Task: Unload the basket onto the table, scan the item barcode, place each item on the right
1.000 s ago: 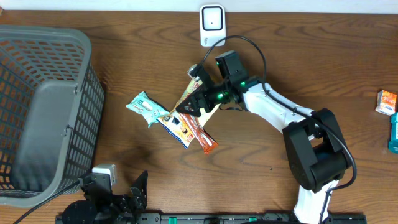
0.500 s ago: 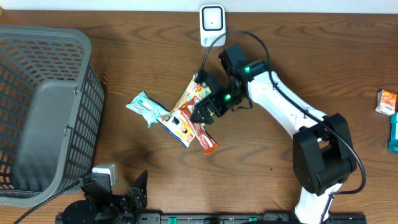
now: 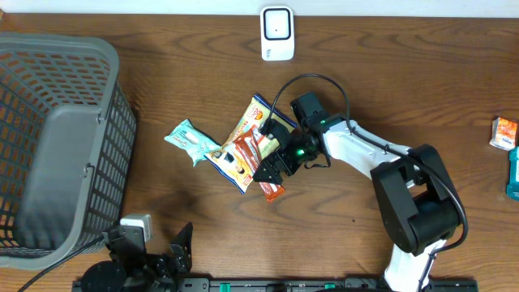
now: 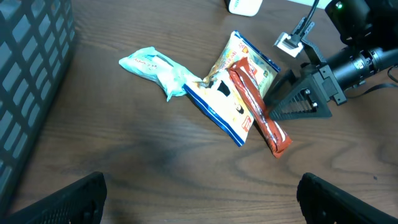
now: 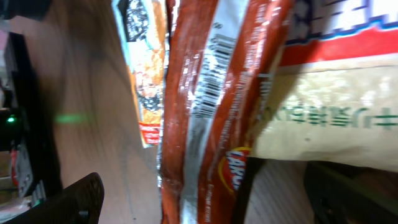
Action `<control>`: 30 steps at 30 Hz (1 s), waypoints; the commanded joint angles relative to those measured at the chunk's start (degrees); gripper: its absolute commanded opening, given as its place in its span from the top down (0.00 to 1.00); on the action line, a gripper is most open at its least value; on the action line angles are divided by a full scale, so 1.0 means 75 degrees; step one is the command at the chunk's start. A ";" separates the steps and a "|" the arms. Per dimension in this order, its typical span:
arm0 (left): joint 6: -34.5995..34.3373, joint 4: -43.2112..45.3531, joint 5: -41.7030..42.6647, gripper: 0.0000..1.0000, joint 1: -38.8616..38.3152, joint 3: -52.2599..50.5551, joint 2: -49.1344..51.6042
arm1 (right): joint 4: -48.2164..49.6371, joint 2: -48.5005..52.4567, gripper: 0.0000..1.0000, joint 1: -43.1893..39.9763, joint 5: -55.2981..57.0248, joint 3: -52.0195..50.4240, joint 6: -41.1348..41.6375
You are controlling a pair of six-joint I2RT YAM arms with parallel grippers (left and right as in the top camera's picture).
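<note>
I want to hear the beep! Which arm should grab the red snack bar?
The right one. Its open right claw is right at the red snack bar, and its camera already sees the barcode. The left claw is open too, but sits well back from it.

Light falls soft and even from above on the counter (image 3: 405, 97). The overhead view is bright and sharp, with only a faint shadow beside the basket (image 3: 57, 146). Through my left wrist, the fingers (image 4: 68, 202) of my left tool (image 4: 199, 186) are dark, blurred blobs at the bottom corners. My right wrist sits so close that the red wrapper (image 5: 205, 93) glares white along its foil, and a green glow (image 5: 71, 117) smears across dim, out-of-focus wood.
</note>
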 commanded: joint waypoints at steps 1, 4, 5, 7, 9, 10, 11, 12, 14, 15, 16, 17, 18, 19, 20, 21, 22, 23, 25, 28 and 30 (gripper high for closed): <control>0.0015 0.0006 0.0035 0.02 0.0032 0.0038 0.0003 | 0.0009 0.0367 0.01 0.0154 -0.0233 -0.0152 0.0090; 0.0015 0.0009 0.0035 0.02 0.0032 0.0038 0.0003 | 0.0015 0.0664 0.01 0.0157 -0.0358 -0.0152 0.0090; 0.0015 0.0009 0.0035 0.02 0.0032 0.0038 0.0003 | 0.0023 0.0775 0.01 0.0146 -0.0469 -0.0154 0.0087; 0.0015 0.0006 0.0035 0.02 0.0032 0.0038 0.0003 | 0.0023 0.1075 0.01 0.0128 -0.0752 -0.0152 0.0093; 0.0015 0.0009 0.0035 0.02 0.0032 0.0038 0.0003 | -0.0038 0.1364 0.11 0.0119 -0.1148 -0.0152 0.0096; 0.0015 0.0009 0.0038 0.02 0.0032 0.0038 0.0003 | -0.0096 0.1478 0.16 0.0114 -0.1326 -0.0152 0.0096; 0.0015 0.0009 0.0038 0.02 0.0032 0.0038 0.0003 | -0.0192 0.1533 0.21 0.0102 -0.1405 -0.0152 0.0093; 0.0015 0.0009 0.0038 0.02 0.0032 0.0038 0.0003 | -0.0283 0.1577 0.23 0.0093 -0.1457 -0.0152 0.0093; 0.0015 0.0006 0.0035 0.02 0.0032 0.0038 0.0003 | -0.0484 0.1577 0.30 0.0050 -0.1451 -0.0152 0.0093; 0.0015 0.0006 0.0035 0.02 0.0032 0.0038 0.0003 | -0.0565 0.1574 0.33 0.0029 -0.1448 -0.0152 0.0093; 0.0015 0.0006 0.0035 0.02 0.0032 0.0038 0.0003 | -0.0641 0.1574 0.35 0.0006 -0.1443 -0.0152 0.0090; 0.0015 0.0006 0.0038 0.02 0.0032 0.0038 0.0003 | -0.0723 0.1577 0.37 -0.0015 -0.1384 -0.0152 0.0090; 0.0015 0.0009 0.0035 0.02 0.0032 0.0038 0.0003 | -0.0854 0.1577 0.37 -0.0050 -0.1189 -0.0152 0.0093; 0.0015 0.0009 0.0035 0.02 0.0032 0.0038 0.0003 | -0.0906 0.1577 0.38 -0.0067 -0.1157 -0.0152 0.0090; 0.0015 0.0009 0.0035 0.02 0.0032 0.0038 0.0003 | -0.0921 0.1577 0.40 -0.0096 -0.1163 -0.0152 0.0090; 0.0015 0.0009 0.0035 0.02 0.0032 0.0038 0.0003 | -0.0933 0.1577 0.44 -0.0119 -0.1160 -0.0152 0.0090; 0.0015 0.0009 0.0038 0.02 0.0032 0.0038 0.0003 | -0.0935 0.1577 0.46 -0.0137 -0.1160 -0.0152 0.0090; 0.0015 0.0009 0.0035 0.02 0.0032 0.0038 0.0003 | -0.0933 0.1577 0.51 -0.0146 -0.1160 -0.0152 0.0070; 0.0015 0.0009 0.0035 0.02 0.0032 0.0038 0.0003 | -0.0930 0.1577 0.56 -0.0146 -0.1122 -0.0152 0.0035; 0.0015 0.0009 0.0035 0.02 0.0032 0.0038 0.0003 | -0.0901 0.1577 0.92 -0.0146 -0.1102 -0.0152 0.0035; 0.0015 0.0009 0.0035 0.02 0.0032 0.0038 0.0003 | -0.0860 0.1574 0.99 -0.0146 -0.1081 -0.0122 0.0038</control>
